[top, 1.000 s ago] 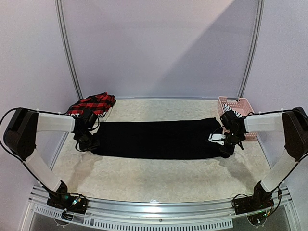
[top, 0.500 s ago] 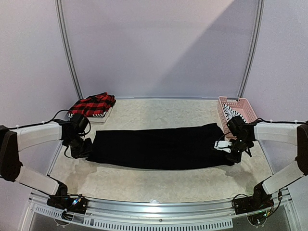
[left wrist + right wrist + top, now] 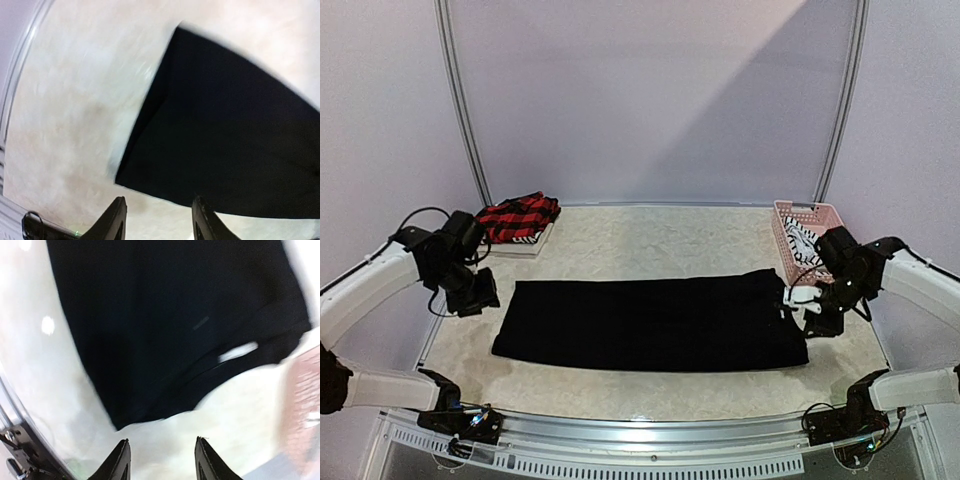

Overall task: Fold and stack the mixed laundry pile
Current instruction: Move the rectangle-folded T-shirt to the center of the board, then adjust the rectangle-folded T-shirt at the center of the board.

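Both arms reach in low from the near edge, elbows bent outward. The left gripper (image 3: pixel 478 297) hovers just off the left end of the black T-shirt (image 3: pixel 650 312), jaws parted and empty. The right gripper (image 3: pixel 818 321) hangs at the shirt's right end, likewise spread and holding nothing. The shirt lies flat between them, a long folded band on the table (image 3: pixel 650 240). Beyond the left gripper sits the red-and-black plaid piece (image 3: pixel 520 213). Beyond the right one, the striped tank top (image 3: pixel 801 238) lies in the pink basket (image 3: pixel 817 210).
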Tool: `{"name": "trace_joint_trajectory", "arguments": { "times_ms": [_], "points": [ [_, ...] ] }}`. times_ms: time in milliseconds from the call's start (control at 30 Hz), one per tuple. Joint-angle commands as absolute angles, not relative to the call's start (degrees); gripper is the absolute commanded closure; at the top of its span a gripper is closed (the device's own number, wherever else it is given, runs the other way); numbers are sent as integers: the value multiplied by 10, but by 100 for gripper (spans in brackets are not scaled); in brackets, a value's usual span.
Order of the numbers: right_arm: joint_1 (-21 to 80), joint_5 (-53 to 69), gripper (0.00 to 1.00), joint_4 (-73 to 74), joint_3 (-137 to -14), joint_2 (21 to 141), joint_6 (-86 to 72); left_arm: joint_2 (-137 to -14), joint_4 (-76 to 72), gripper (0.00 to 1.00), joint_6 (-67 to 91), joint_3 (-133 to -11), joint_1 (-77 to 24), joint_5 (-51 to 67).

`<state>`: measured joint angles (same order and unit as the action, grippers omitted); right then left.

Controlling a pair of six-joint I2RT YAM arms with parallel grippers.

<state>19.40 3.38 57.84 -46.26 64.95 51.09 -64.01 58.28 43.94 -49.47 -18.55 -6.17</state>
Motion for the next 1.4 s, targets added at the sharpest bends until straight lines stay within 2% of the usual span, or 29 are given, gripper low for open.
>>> {"name": "trace_joint_trajectory", "arguments": {
  "times_ms": [0,300,533,633,800,1033,1200,1367],
  "points": [
    [189,110,56,597,-564,675,473,-651,567,53,399,-593,-211,-78],
    [186,102,56,487,-689,868,332,-847,304,52,297,-689,-291,48],
    [186,202,52,481,-786,974,328,-1021,246,53,298,-810,-357,89],
    [186,236,46,505,-838,1042,316,-1070,210,52,325,-824,-372,111],
    [188,263,44,528,-886,1132,315,-1121,190,53,337,-848,-392,122],
    [200,269,45,533,-894,1175,326,-1159,184,53,339,-865,-399,135],
    [203,261,49,525,-895,1195,325,-1185,172,53,346,-875,-400,152],
    [203,264,70,528,-894,1203,333,-1213,167,54,346,-901,-401,161]
  ]
}}
